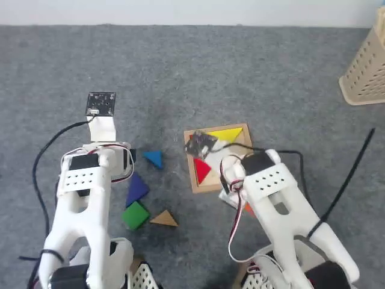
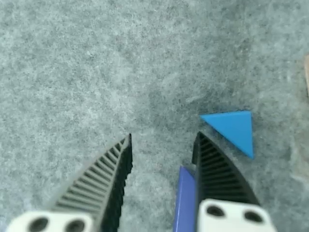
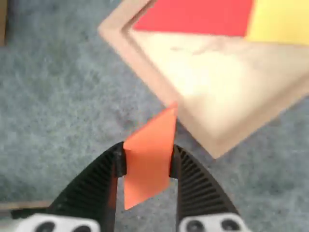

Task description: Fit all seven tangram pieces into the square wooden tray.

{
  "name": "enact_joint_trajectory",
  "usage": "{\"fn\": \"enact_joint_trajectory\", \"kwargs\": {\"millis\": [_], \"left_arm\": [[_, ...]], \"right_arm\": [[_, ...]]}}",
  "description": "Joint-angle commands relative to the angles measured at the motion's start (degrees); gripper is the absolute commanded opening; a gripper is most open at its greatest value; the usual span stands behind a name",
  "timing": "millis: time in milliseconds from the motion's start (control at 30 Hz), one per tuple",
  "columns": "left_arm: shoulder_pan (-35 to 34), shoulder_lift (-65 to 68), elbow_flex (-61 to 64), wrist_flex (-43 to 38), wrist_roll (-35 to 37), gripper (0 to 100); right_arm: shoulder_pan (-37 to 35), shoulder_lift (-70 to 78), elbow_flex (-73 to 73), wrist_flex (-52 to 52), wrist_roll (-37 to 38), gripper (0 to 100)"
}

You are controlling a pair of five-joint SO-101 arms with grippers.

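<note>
The square wooden tray [image 1: 207, 184] lies mid-table with a yellow triangle [image 1: 230, 133] and a red triangle [image 1: 201, 170] inside. In the right wrist view my right gripper [image 3: 147, 153] is shut on an orange piece [image 3: 148, 164], held just outside a corner of the tray [image 3: 145, 53], beside its empty part, with the red triangle [image 3: 198, 17] and the yellow one [image 3: 282, 19] beyond. My left gripper [image 2: 161, 147] stands open over bare carpet. A light blue triangle [image 2: 234, 129] lies just past one finger, and a dark blue piece [image 2: 185, 198] lies alongside that same finger.
Left of the tray on the grey carpet lie the light blue triangle [image 1: 154, 158], the dark blue piece [image 1: 137, 188], a green square [image 1: 135, 215] and a tan triangle [image 1: 164, 218]. A perforated beige basket [image 1: 367, 66] stands at the far right. A black cable [image 1: 352, 174] runs by the right arm.
</note>
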Motion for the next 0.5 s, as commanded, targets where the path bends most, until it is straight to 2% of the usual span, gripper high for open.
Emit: {"fn": "enact_joint_trajectory", "kwargs": {"millis": [0, 200, 333, 400, 467], "left_arm": [[0.3, -1.8, -0.3, -0.9, -1.0, 20], [0.3, -1.8, -0.3, -0.9, -1.0, 20], [0.3, -1.8, -0.3, -0.9, -1.0, 20], [0.3, -1.8, -0.2, -0.9, -1.0, 20], [0.3, -1.8, -0.1, -0.9, -1.0, 20]], "right_arm": [[1.1, -0.1, -7.9, 1.7, -5.4, 0.6], [5.8, 2.4, -16.4, 1.3, -15.5, 0.6], [6.1, 9.0, -20.0, 0.7, -20.4, 0.6], [5.5, 13.0, -22.2, -0.6, -18.0, 0.6], [4.4, 16.9, -25.3, -1.1, -9.2, 0.6]]}}
